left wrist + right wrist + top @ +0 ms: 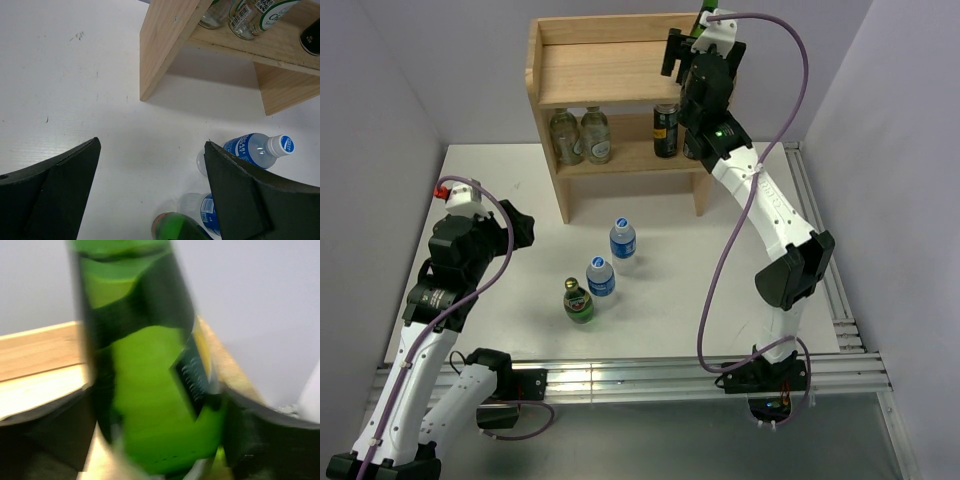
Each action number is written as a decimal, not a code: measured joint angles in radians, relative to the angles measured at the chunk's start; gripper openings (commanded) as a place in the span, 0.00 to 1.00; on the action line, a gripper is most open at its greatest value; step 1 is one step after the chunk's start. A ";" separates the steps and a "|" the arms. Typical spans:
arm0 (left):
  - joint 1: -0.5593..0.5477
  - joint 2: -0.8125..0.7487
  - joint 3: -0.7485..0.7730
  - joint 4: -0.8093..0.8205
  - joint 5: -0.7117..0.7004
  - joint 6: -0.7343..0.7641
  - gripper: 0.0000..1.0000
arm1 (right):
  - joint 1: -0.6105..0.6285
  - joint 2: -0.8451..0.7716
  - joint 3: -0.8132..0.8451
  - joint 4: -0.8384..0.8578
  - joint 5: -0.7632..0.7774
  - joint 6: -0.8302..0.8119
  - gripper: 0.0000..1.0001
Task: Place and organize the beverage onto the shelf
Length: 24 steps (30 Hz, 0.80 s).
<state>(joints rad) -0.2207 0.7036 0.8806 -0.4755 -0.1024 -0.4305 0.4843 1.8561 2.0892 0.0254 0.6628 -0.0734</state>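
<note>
The light-wood two-tier shelf [610,70] stands at the back of the table. Its lower tier holds two clear glass bottles [581,136] and a dark can [666,130]. My right gripper [692,42] is over the right end of the top board, open around a green bottle [150,390] with a dark label; only a green tip [708,10] shows from above. Two blue-labelled water bottles [622,240] [601,276] and a green glass bottle [579,300] stand on the table. My left gripper [150,165] is open and empty, left of them.
The shelf's left side panel [165,45] stands ahead of my left gripper. The white table [500,180] is bordered by grey walls on both sides. An aluminium rail [650,375] runs along the near edge and another along the right edge.
</note>
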 measured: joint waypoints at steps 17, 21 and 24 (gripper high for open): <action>0.002 -0.005 0.000 0.000 0.000 0.000 0.92 | 0.018 -0.063 -0.121 0.061 0.012 0.014 1.00; 0.002 -0.006 0.000 0.000 0.000 0.000 0.92 | 0.026 -0.087 -0.134 0.052 0.026 0.016 1.00; 0.002 -0.006 0.000 0.000 0.000 0.000 0.92 | 0.034 -0.115 -0.145 0.037 0.027 0.018 1.00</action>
<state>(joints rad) -0.2192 0.6971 0.8806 -0.4751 -0.1028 -0.4305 0.5179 1.7409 1.9446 0.0624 0.6895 -0.0559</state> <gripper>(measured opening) 0.917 0.995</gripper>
